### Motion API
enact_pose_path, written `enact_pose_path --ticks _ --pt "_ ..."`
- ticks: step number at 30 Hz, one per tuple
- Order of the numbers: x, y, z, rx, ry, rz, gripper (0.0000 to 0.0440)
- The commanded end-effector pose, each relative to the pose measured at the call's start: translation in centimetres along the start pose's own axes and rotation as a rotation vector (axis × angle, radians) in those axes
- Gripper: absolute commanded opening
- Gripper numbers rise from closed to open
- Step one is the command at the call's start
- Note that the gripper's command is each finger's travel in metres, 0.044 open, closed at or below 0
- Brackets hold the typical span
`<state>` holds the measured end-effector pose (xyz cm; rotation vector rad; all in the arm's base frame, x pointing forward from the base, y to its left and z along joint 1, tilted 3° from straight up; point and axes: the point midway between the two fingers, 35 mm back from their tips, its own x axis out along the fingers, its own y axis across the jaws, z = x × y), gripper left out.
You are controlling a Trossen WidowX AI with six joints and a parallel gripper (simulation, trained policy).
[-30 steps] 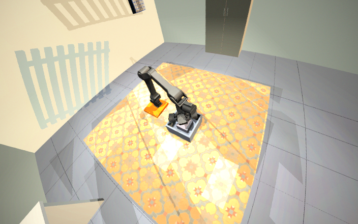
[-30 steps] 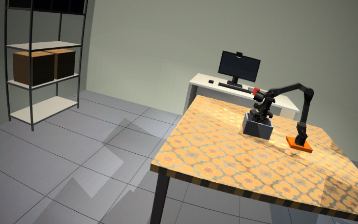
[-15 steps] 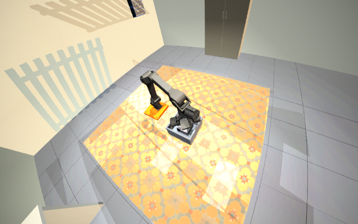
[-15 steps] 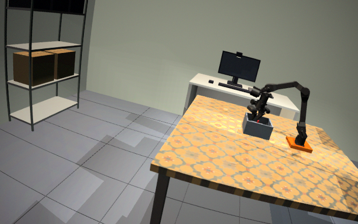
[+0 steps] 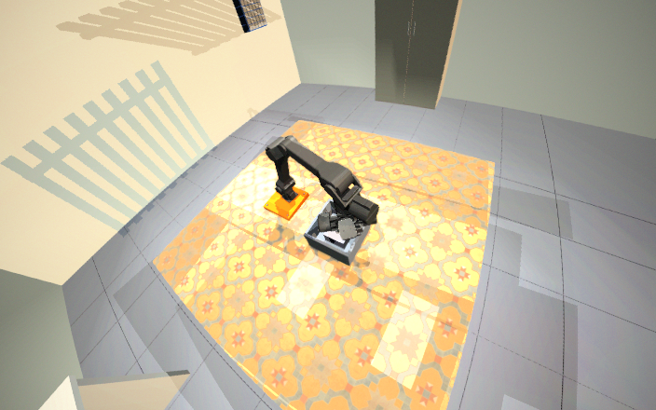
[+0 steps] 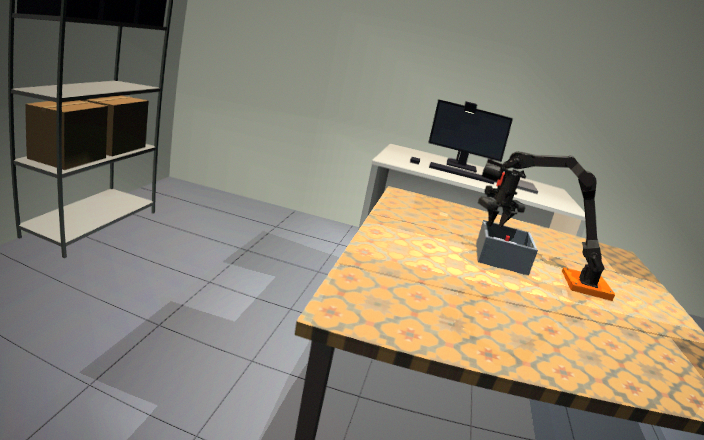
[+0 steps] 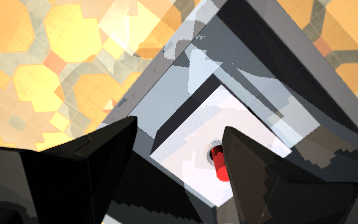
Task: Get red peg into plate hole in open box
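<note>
Claw (image 6: 501, 224) (image 7: 180, 128): one, parted, gripping nothing. Red peg (image 6: 507, 238) (image 7: 221, 169): one, below claw, upright in plate's (image 7: 245, 117) hole.

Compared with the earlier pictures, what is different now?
The hand rose, its fingertips now higher over the box. It is open, off the peg; when it let go, if it did, I cannot tell. Light patches shifted. The box stayed put.
</note>
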<state>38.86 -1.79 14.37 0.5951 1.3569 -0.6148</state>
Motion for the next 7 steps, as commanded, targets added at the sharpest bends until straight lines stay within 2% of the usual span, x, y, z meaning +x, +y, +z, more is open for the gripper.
enact_pose_path --ticks 1,7 --pt "-0.7 0.7 0.3 0.016 0.022 -0.003 0.025" --pt "-1.8 1.5 0.3 0.038 0.07 -0.026 0.026"
